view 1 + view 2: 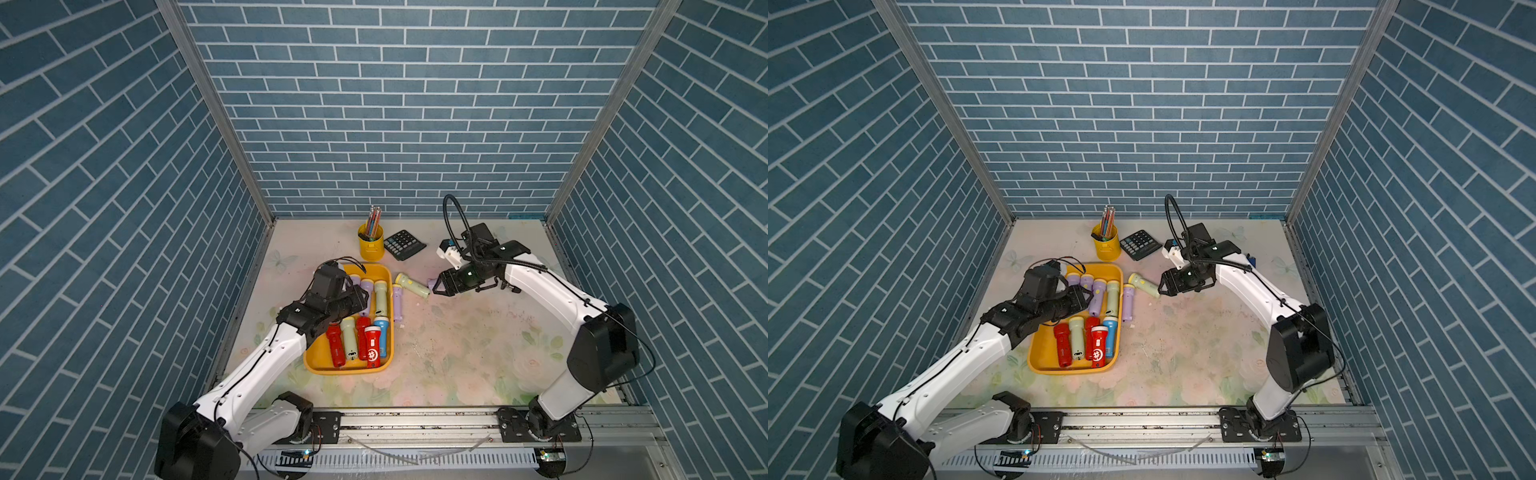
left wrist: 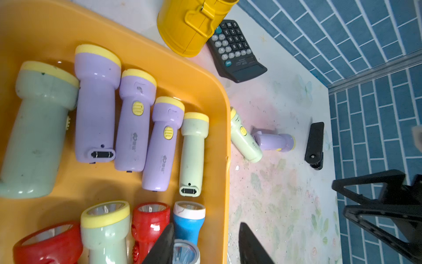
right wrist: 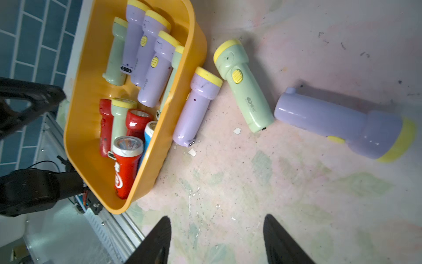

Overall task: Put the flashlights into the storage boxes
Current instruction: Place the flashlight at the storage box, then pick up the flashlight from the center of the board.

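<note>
The orange-yellow storage box (image 1: 316,362) (image 1: 1045,365) lies at the table's left and holds several flashlights: lilac (image 2: 96,107), pale green (image 2: 193,155), red (image 1: 372,347) and a blue one (image 2: 188,220). Three more flashlights lie on the table. A lilac one (image 3: 196,109) rests against the box's right wall, and a pale green one (image 1: 412,285) (image 3: 244,84) and another lilac one (image 3: 338,123) lie beyond it. My left gripper (image 2: 206,228) hangs open over the box's right wall, holding nothing. My right gripper (image 3: 218,218) (image 1: 436,287) is open over bare table beside the far lilac flashlight.
A yellow pencil cup (image 1: 371,246) and a black calculator (image 1: 404,245) stand behind the box. A black object (image 2: 315,146) lies on the table past the far lilac flashlight. Blue brick walls close in the left, right and back.
</note>
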